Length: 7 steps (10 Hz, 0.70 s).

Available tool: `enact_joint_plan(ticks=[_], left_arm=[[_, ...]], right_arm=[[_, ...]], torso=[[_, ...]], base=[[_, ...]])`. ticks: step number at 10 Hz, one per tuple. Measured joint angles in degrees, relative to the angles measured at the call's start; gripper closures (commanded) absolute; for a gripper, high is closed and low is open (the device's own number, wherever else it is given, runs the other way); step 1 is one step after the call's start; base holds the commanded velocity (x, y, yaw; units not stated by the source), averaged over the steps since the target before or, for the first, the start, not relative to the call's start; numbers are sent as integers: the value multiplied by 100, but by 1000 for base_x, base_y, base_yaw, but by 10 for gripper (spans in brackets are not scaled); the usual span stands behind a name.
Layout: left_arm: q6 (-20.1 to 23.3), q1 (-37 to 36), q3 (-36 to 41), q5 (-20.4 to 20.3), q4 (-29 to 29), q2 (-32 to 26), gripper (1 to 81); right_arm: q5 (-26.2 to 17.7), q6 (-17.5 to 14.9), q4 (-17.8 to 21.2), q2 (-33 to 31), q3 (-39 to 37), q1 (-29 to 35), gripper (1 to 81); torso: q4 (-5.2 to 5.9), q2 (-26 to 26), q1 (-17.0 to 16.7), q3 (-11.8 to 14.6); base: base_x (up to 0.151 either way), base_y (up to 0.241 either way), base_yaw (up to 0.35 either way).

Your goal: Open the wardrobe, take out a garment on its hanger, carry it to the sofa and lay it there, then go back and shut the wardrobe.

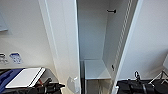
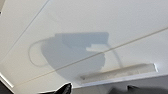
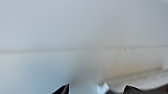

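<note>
Wardrobe doors are seen swung open, judged light and stiff, best pushed at their free edges; neither gripper's finger state can be told.

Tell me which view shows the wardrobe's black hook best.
The head view: the hook stands out dark against the white side wall high inside the open wardrobe, above a white shelf. The left wrist view gives a white panel with a shadow, the right wrist view blurred white surfaces; no hook is discernible in either.
</note>
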Motion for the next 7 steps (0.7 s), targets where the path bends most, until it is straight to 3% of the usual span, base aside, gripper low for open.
enact_joint_plan(ticks=[3,7], left_arm=[[44,340,-113,-9,2,354,10],[116,1387,-329,-83,333,541,10]], right_arm=[[400,-466,83,801,33,-323,10],[575,-1534,130,1369,-1276,-1438,10]], torso=[[0,0,0,0],[0,0,0,0]], base=[[0,0,0],[0,0,0]])
